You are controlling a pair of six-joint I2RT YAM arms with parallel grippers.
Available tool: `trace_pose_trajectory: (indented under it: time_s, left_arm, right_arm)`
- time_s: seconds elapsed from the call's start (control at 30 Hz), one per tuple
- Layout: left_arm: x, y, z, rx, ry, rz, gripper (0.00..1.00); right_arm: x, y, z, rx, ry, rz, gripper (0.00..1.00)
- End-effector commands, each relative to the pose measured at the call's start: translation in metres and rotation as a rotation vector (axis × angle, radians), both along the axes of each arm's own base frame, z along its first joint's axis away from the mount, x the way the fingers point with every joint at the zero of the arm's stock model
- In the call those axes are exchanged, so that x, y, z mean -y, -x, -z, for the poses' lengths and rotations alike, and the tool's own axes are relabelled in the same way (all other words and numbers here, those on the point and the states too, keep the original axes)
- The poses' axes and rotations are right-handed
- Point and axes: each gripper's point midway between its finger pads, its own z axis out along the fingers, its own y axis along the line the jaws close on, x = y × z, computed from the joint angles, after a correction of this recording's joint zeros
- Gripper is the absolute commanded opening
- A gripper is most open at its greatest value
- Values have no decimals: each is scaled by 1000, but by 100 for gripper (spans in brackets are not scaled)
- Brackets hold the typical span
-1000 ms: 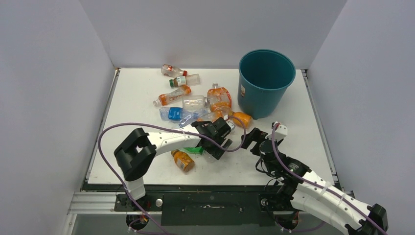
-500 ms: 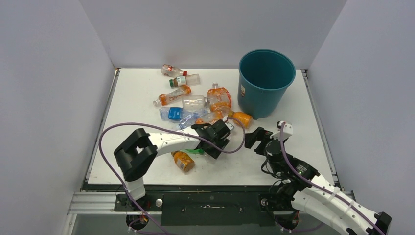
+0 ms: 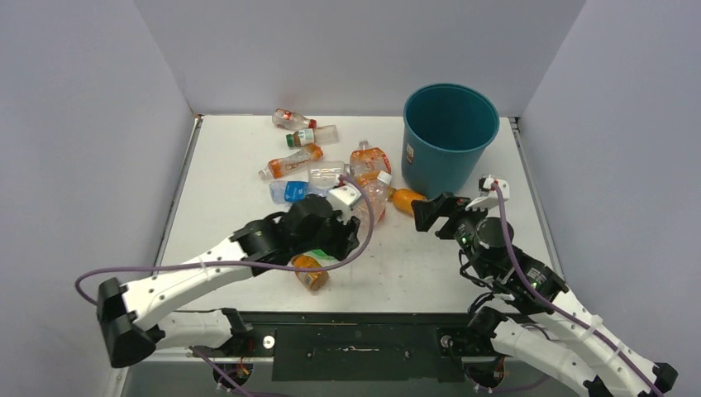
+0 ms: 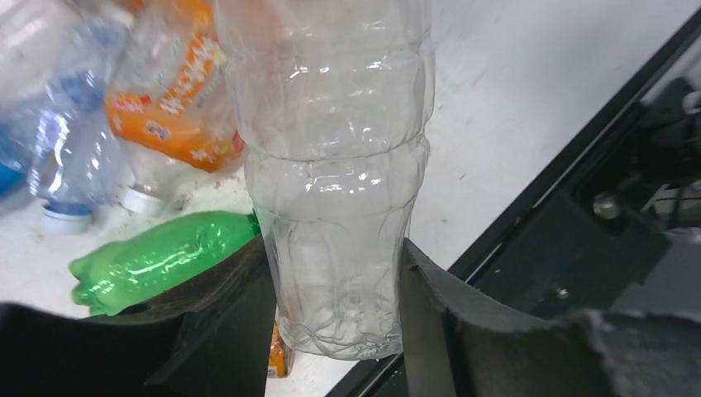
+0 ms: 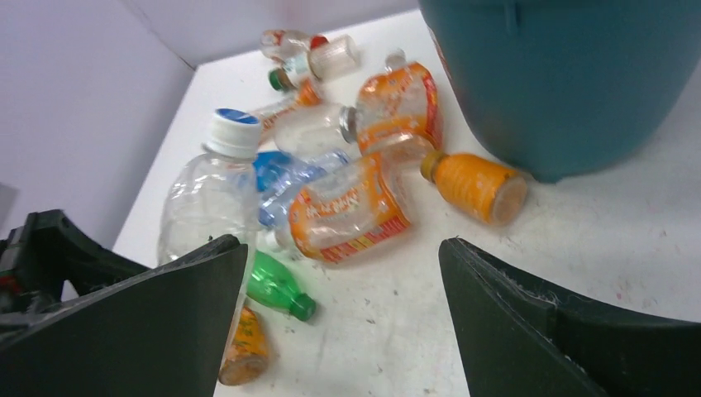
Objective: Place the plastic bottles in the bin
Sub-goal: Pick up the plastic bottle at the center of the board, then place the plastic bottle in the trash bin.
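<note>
**Left gripper holds one clear bottle; ten more lie on the table**

There is one bin, two arms, and eleven plastic bottles, as far as the overlapping pile lets me count. The teal bin stands upright in the upper right of the top view, on the white table.

Ten bottles lie on the table:
- At upper centre are a red-capped bottle and a green-capped bottle.
- Below them are a long orange-labelled bottle, a bare clear bottle, a blue-labelled bottle, a crushed orange pouch-like bottle and a flattened orange-labelled bottle.
- A small orange bottle lies just beside the foot of the bin.
- Near the lower table edge are a green bottle and a stubby orange bottle.

The left arm stretches high above the table from the lower left of the top view to the centre. The left gripper clamps the eleventh, a ribbed clear bottle, near its base. In the right wrist view this bottle stands cap up, and the cap is white and blue.

The right arm rises from the lower right. The right gripper is below the bin and points toward the pile, with its jaws wide apart and nothing between them.

The bin has a small white sticker, and the orange labels carry lettering — neither is readable.
</note>
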Motion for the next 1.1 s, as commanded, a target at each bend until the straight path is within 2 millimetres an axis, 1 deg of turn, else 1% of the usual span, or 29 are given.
trace_pose_trajectory:
  time_s: [0.0,0.03,0.07,0.2,0.23,0.27,0.3,0.37,0.43,0.5,0.57,0.73,0.8,1.0,1.07]
  left_arm:
    - [-9,8,-78,220,210,111,0]
    - [-12,14,-94,280,259,151,0]
    - [-16,18,-103,338,287,186,0]
    - [-34,32,-134,500,458,208,0]
    - [-37,35,-137,509,497,214,0]
    - [-38,38,-141,515,533,224,0]
    - [-39,41,-142,514,562,238,0]
    - [-43,44,-149,521,617,253,0]
    - [-47,44,-148,519,630,252,0]
    - [-49,45,-146,520,629,249,0]
    - [-50,46,-144,518,627,252,0]
    - [-52,48,-146,526,639,251,0]
    - [-52,48,-145,526,638,250,0]
    - [-51,47,-143,522,632,250,0]
    - [-50,46,-142,520,627,249,0]
  right_arm:
    - [-22,-6,-67,136,-45,-94,90]
    - [-31,-7,-79,155,-69,-123,90]
    - [-42,-7,-90,174,-100,-163,89]
    - [-90,-3,-134,253,-235,-355,90]
    - [-98,-5,-141,260,-250,-381,90]
    - [-110,-2,-150,271,-264,-437,90]
    - [-120,-1,-154,274,-266,-478,90]
    - [-136,0,-166,298,-282,-543,90]
    - [-148,3,-173,316,-299,-605,90]
    - [-153,9,-185,358,-328,-649,90]
    - [-153,14,-195,391,-343,-666,89]
    - [-137,14,-210,462,-322,-597,90]
    - [-133,14,-217,479,-299,-578,90]
    - [-149,22,-230,490,-209,-626,90]
    - [-155,23,-222,461,-161,-634,90]
